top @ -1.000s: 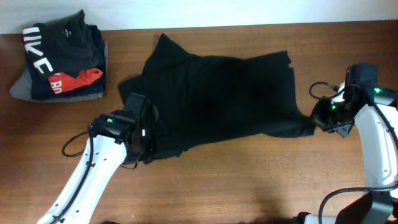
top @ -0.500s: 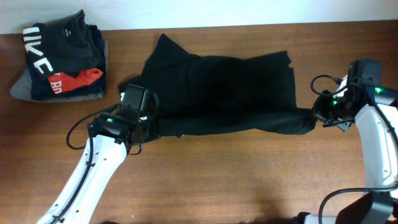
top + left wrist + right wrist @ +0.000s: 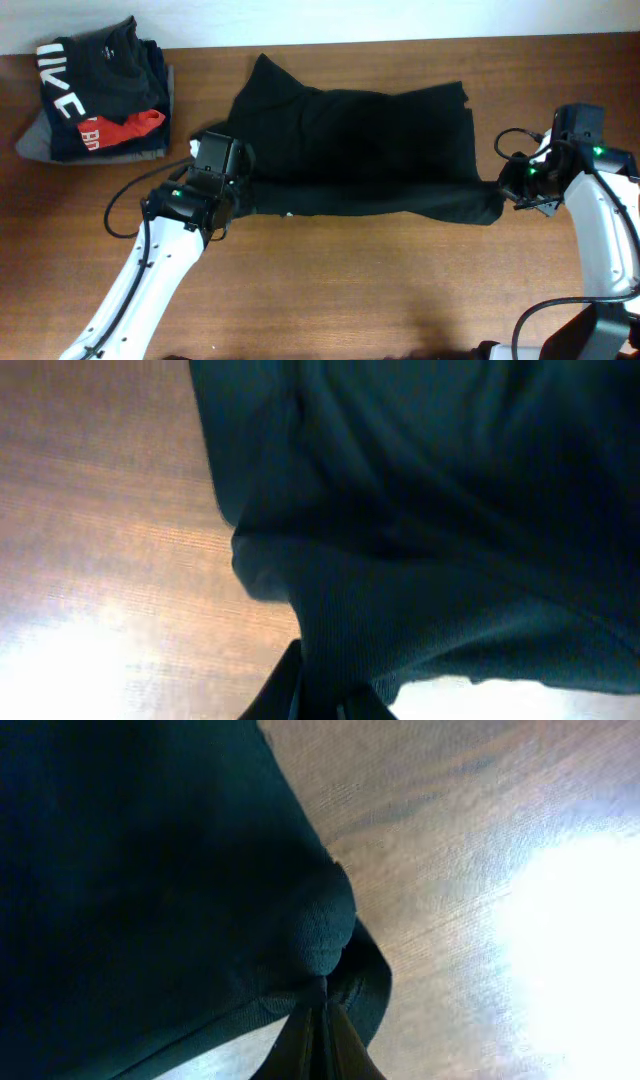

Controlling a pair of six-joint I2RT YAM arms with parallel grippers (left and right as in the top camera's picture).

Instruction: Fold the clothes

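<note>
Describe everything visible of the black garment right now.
The black garment is plain, soft, matte fabric, spread wide across the wooden table. Its near edge forms a long folded band running left to right, with a tiny white speck on it. One corner points away at the far left. The left tool and right tool each pinch one end of the band.

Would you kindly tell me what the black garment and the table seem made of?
The large black soft-fabric garment looks like soft matte knit, perhaps cotton: fine weave, limp folds. The brown table looks like wood or laminate, semi-gloss: grain, glare.
</note>
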